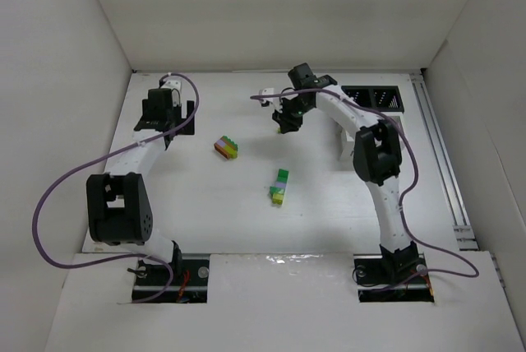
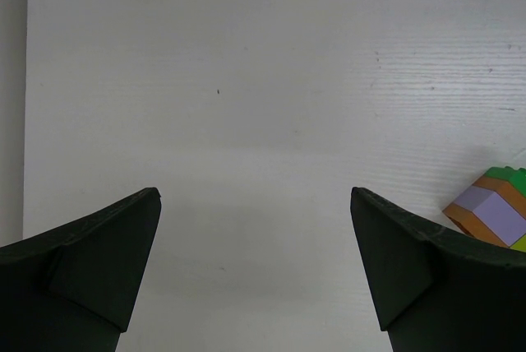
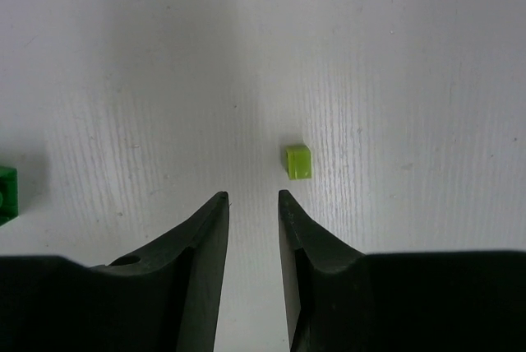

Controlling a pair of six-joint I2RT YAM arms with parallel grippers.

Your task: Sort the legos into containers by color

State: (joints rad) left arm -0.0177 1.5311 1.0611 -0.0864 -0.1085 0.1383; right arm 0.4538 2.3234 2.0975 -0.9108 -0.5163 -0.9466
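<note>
A multicoloured stack of legos [image 1: 227,148] lies left of centre; its orange, purple and green end [image 2: 493,212] shows at the right edge of the left wrist view. A green and lime stack [image 1: 280,186] lies mid-table. My left gripper [image 1: 185,122] [image 2: 254,192] stands wide open over bare table, left of the multicoloured stack. My right gripper [image 1: 286,124] [image 3: 252,195] hangs at the back centre, its jaws a narrow gap apart with nothing between them. A single lime brick [image 3: 298,161] lies just beyond its right fingertip. A green brick [image 3: 6,194] shows at the left edge.
The black two-compartment container [image 1: 374,99] stands at the back right. A white container [image 1: 266,94] sits beneath the right forearm, partly hidden. White walls close in the table on three sides. A purple cable [image 1: 57,196] loops beside the left arm.
</note>
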